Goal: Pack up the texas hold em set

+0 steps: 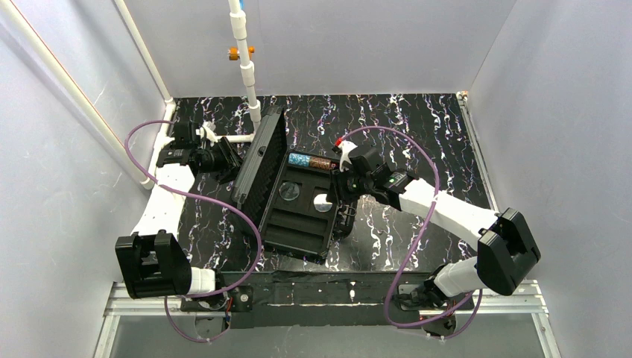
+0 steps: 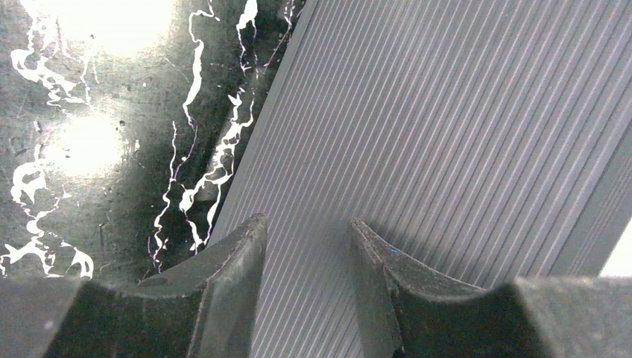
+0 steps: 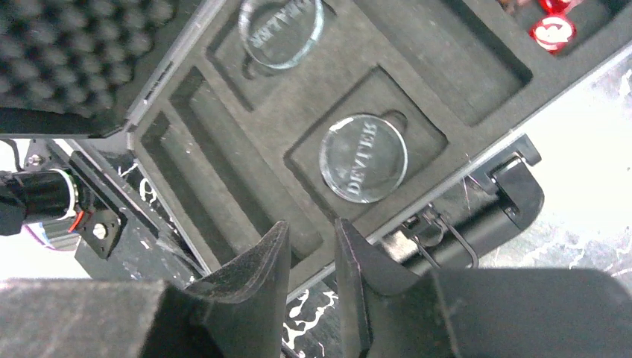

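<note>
The right gripper (image 3: 311, 227) fills the bottom of my right wrist view, its fingers drawn close with only a narrow gap and nothing between them. It hangs over the near rim of the open black case (image 1: 302, 224), which sits angled mid-table (image 1: 417, 119). I judge it is there to work the tray. Just beyond lie a clear dealer disc (image 3: 363, 157) in its foam pocket and a second disc (image 3: 281, 30) further in. The red dice (image 3: 552, 31) are cut off at the frame edge, and the chip stacks (image 1: 311, 162) show only from above, in the far slot. The left gripper (image 2: 306, 224), jaws spread and empty, faces the outside of the ribbed lid (image 2: 447, 149), probably to push it closed. I cannot tell whether it touches. The long slots look empty, though shadow hides their floors.
</note>
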You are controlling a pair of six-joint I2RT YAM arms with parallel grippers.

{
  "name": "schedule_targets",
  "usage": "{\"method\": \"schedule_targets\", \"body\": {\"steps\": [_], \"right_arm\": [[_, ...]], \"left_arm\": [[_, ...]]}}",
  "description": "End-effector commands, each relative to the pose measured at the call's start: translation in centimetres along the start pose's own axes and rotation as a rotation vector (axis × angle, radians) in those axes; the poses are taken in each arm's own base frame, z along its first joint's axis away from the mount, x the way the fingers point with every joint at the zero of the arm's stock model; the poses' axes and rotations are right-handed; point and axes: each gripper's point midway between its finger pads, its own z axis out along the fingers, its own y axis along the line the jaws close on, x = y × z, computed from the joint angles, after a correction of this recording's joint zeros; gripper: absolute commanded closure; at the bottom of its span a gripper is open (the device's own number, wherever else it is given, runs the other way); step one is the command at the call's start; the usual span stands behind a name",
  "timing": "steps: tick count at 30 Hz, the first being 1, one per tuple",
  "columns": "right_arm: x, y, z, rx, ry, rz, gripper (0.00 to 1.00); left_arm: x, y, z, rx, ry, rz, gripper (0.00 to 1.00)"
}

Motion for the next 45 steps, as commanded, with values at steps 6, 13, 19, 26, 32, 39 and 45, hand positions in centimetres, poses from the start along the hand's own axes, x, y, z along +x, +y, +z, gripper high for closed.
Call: {"method": "schedule_targets", "body": {"steps": [6, 13, 19, 26, 32, 39, 45], "right_arm": [[-2.8, 4.3, -1.3, -0.112, -0.066, -0.095, 0.77], [-3.1, 5.4, -1.1, -0.145, -0.073, -0.121, 0.99], [-3.4, 6.2, -1.1, -0.167, -0.079, -0.176, 0.99], [-3.9, 6.3, -1.1, -0.151, -0.089, -0.196, 0.99], [-3.1, 4.1, -1.3, -0.044, -0.077, -0.183, 0.99], [-0.9, -3.5, -3.0, 0.367, -0.024, -0.098, 0.68], [0.9, -7.0, -5.0, 0.527, -0.009, -0.062, 0.36]], "left_arm": [[1.8, -1.5, 0.1, 0.046, 0.022, 0.032, 0.57], [3.3, -2.5, 1.0, 0.063, 0.055, 0.056, 0.57], [4.2, -3.3, 1.3, 0.071, 0.073, 0.074, 0.57], [5.3, -3.6, 1.8, 0.068, 0.098, 0.088, 0.57], [5.8, -4.4, 1.7, 0.084, 0.103, 0.118, 0.57], [6.1, -5.3, 1.1, 0.111, 0.091, 0.221, 0.52], [6.3, -5.5, 0.5, 0.118, 0.092, 0.305, 0.46]]}}
